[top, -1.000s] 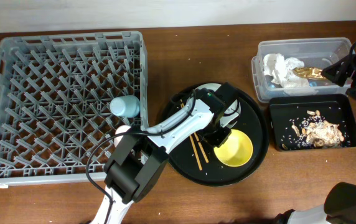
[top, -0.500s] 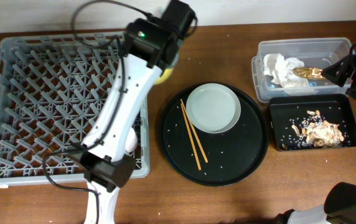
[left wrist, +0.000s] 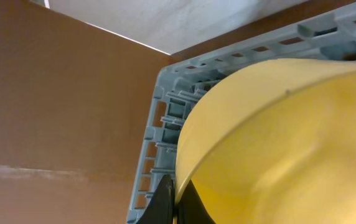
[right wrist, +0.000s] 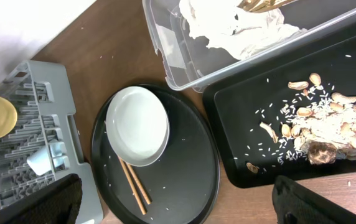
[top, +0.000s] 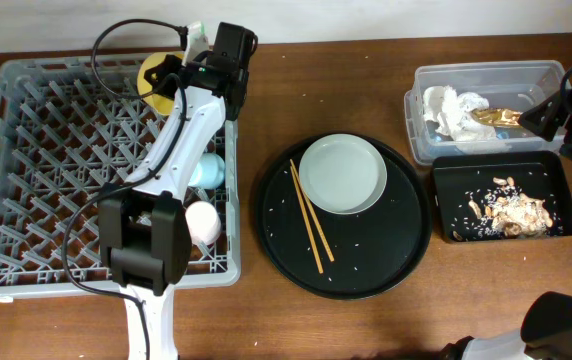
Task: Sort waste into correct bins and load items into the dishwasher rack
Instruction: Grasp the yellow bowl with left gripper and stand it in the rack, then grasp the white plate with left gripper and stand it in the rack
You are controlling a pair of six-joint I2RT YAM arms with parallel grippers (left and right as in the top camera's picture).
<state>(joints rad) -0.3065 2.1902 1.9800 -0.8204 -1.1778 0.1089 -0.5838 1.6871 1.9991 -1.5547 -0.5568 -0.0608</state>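
Observation:
My left gripper [left wrist: 173, 202] is shut on the rim of the small yellow bowl [left wrist: 277, 143] and holds it over the far edge of the grey dishwasher rack [top: 56, 170]; the bowl also shows in the overhead view [top: 154, 75]. A light blue cup [top: 207, 170] and a pink cup [top: 203, 222] sit in the rack's right side. The pale grey-green plate [top: 342, 173] and brown chopsticks [top: 311, 215] lie on the round black tray [top: 366, 260]. My right gripper [right wrist: 178, 199] is open and empty, high above the table's right side.
The clear tub [top: 421, 140] holds white tissue [top: 451, 110] and the golden wrapper [top: 496, 117]. The shallow black tray [top: 446, 190] holds food scraps [top: 514, 210]. My left arm [top: 181, 130] lies across the rack. Cables hang at the right edge.
My left gripper lifted the yellow bowl off the round black tray and carried it left to the rack's far edge. The right arm has not moved.

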